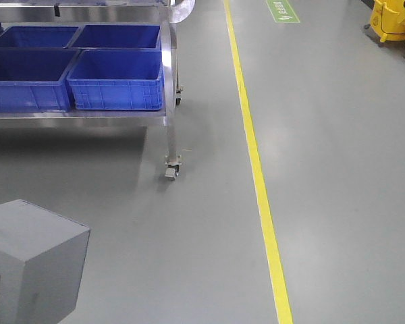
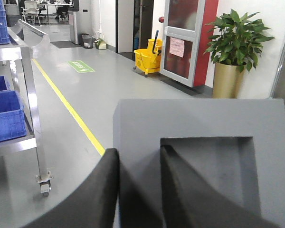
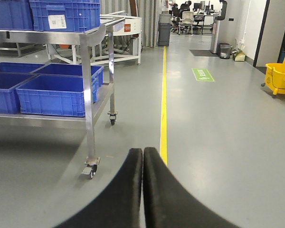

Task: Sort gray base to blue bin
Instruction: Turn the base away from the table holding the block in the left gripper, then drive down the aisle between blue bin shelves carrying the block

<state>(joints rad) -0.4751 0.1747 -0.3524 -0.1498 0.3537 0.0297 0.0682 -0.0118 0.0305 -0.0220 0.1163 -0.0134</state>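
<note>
The gray base (image 2: pixel 199 118) fills the left wrist view, its square recess (image 2: pixel 213 166) facing the camera. My left gripper (image 2: pixel 138 154) is shut on its wall, with one finger outside the left side and the other inside the recess. In the front view the gray base (image 1: pixel 34 263) hangs at the lower left, above the floor. Several blue bins stand on the cart's lower shelf; the nearest blue bin (image 1: pixel 115 88) is at the shelf's right end and shows again as the blue bin (image 3: pixel 57 95) in the right wrist view. My right gripper (image 3: pixel 143 151) is shut and holds nothing.
A steel cart (image 1: pixel 167 101) on caster wheels (image 1: pixel 171 170) carries the bins, with more blue crates (image 3: pixel 66 14) on its top shelf. A yellow floor line (image 1: pixel 260 182) runs past its right side. A yellow mop bucket (image 2: pixel 147 59), a door and a potted plant (image 2: pixel 235 35) stand farther off.
</note>
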